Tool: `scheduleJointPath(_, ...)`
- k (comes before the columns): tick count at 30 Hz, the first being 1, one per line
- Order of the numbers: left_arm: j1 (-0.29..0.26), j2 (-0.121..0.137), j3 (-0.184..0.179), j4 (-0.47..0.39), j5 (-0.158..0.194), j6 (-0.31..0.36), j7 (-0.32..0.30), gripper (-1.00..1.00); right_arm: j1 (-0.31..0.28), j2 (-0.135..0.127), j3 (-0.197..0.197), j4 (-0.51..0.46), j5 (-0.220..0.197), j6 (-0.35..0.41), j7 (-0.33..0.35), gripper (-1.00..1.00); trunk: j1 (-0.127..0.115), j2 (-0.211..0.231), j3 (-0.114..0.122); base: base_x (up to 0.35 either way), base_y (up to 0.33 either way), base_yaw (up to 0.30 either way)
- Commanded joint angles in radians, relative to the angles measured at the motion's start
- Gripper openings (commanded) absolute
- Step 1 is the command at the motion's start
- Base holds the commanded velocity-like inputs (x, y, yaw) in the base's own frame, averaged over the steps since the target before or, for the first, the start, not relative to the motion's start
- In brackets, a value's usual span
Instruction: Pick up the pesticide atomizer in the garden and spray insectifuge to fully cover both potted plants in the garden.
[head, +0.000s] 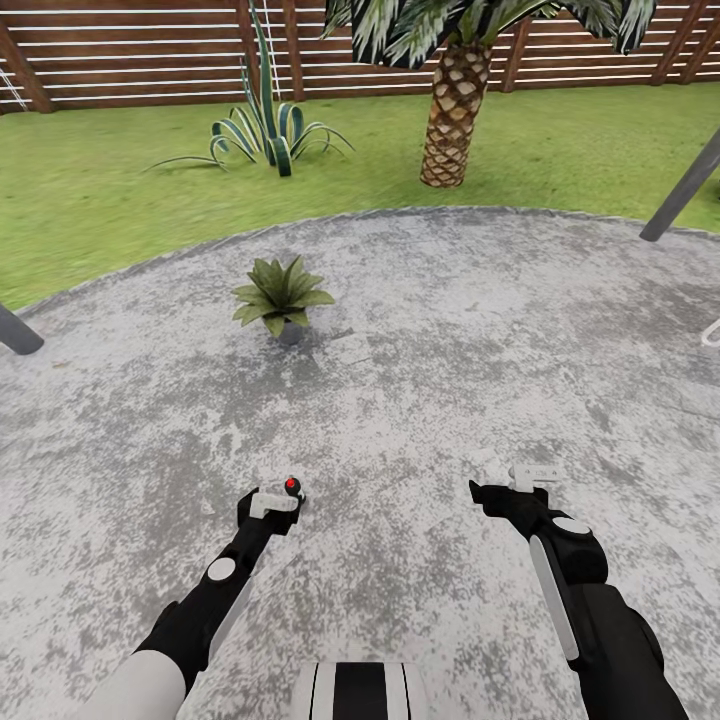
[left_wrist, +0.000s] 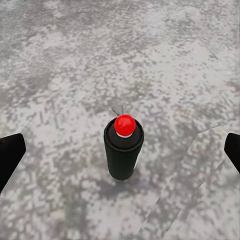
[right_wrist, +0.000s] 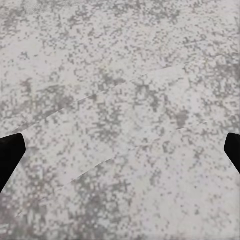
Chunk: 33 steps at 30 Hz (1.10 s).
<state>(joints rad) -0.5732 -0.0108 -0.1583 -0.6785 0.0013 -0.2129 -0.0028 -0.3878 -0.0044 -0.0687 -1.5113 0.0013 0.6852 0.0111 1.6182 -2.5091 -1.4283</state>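
Pesticide atomizer (left_wrist: 123, 150) stands upright on the grey patio (head: 450, 330), low and left of centre in the head view, red cap up, between the wide-open left gripper's (head: 283, 497) fingers but untouched. One potted plant (head: 281, 295) sits upper left of centre on the paving. Right gripper (head: 512, 478) lower right, spread wide, empty.

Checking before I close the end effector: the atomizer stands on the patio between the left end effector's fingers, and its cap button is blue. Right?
Not quite. The pesticide atomizer does stand upright on the grey patio, centred between the open fingers of the left end effector, but its cap button is red, not blue. The left wrist view shows this plainly, and the head view shows it too.
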Motion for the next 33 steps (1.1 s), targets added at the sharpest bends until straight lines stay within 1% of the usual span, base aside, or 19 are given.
scheduleJointPath(1,-0.001,0.000,0.000,0.001,0.000,-0.004,0.000,1.00,0.000,0.000,0.000,-0.001,0.000,0.005,0.001,1.00,0.000,0.000,-0.001,0.000,0.000,0.000)
scheduleJointPath(18,0.001,0.000,0.005,0.000,0.000,-0.005,0.001,1.00,0.000,0.000,0.000,-0.001,0.000,0.005,0.001,1.00,0.000,0.000,-0.001,0.000,0.000,0.000)
scheduleJointPath(24,0.001,0.000,0.004,-0.001,0.000,-0.005,0.001,1.00,0.000,0.000,0.000,-0.001,0.000,0.005,0.001,1.00,0.003,-0.002,-0.025,0.000,0.000,0.000)
scheduleJointPath(33,0.001,0.000,0.003,-0.005,0.000,-0.005,0.001,1.00,0.000,0.000,0.001,-0.001,0.000,0.005,0.001,1.00,0.007,-0.004,-0.069,0.000,0.000,0.000)
